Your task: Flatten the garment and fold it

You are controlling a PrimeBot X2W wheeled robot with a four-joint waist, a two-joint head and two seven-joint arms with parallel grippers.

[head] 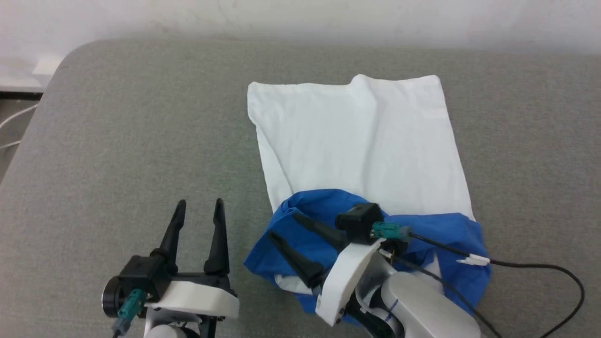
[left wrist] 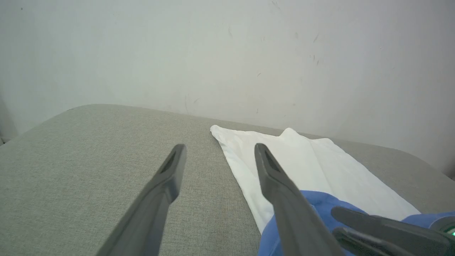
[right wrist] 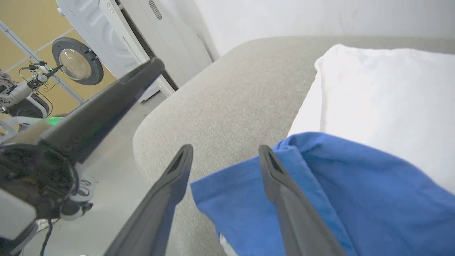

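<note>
Garment (head: 361, 141) lies on the grey pad (head: 141, 117), off-centre toward 3 o'clock. Its white body is fairly flat toward 12 o'clock, and its blue band (head: 319, 220) is bunched at 6 o'clock.

The right gripper (head: 284, 225) hovers over the band's 9 o'clock corner, fingers spread, pointing to 10 o'clock and holding nothing. The left gripper (head: 200, 203) sits at 8 o'clock of the garment over bare pad, jaws likewise released.

The step looks like spreading the band. It would be best to pinch only the hem corner, then draw it low toward 7 o'clock so the white body doesn't drag.

The right arm's cable (head: 540, 267) trails past the band's 3 o'clock end and could snag cloth. A washer (right wrist: 76, 64) stands beyond the pad, well apart.
</note>
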